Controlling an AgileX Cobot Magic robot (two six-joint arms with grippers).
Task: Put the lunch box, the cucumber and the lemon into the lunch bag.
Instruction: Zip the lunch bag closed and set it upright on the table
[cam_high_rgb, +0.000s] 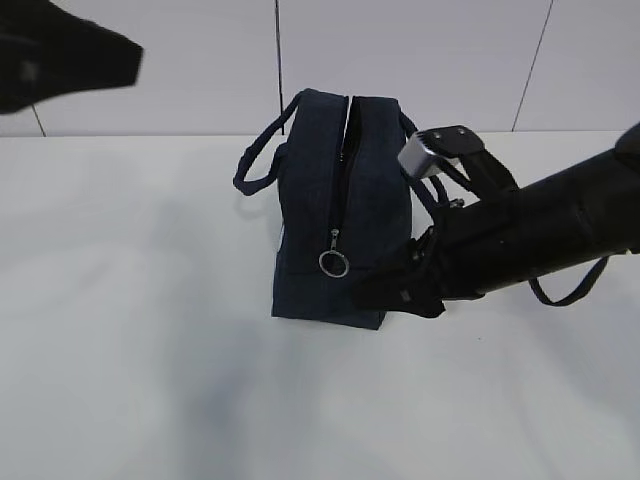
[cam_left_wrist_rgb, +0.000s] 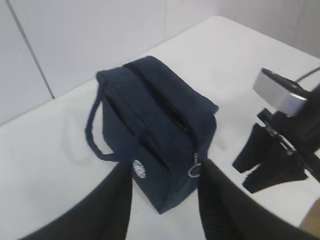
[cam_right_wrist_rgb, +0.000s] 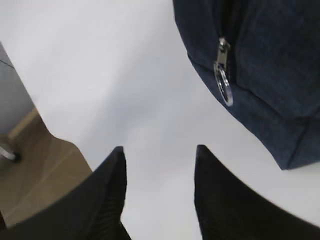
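We are viewing the counter (cam_high_rgb: 130, 330) bearing the lunch bag (cam_high_rgb: 330, 220) upright near its middle; soft fabric, likely sagging, so we are judging the ring pull (cam_high_rgb: 334, 263) the best hold. The right hand (cam_right_wrist_rgb: 160, 192) is standing parted and empty near that ring; the left hand (cam_left_wrist_rgb: 165, 200) is hovering parted, empty, off to the left of the bag.

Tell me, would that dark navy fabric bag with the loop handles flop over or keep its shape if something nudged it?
The dark navy fabric lunch bag stands upright and boxy with nothing touching it, so it probably keeps its shape under a light push. It looks tall and narrow in the exterior view, so a sideways shove might tip it. Its loop handles droop, so they are likely floppy.
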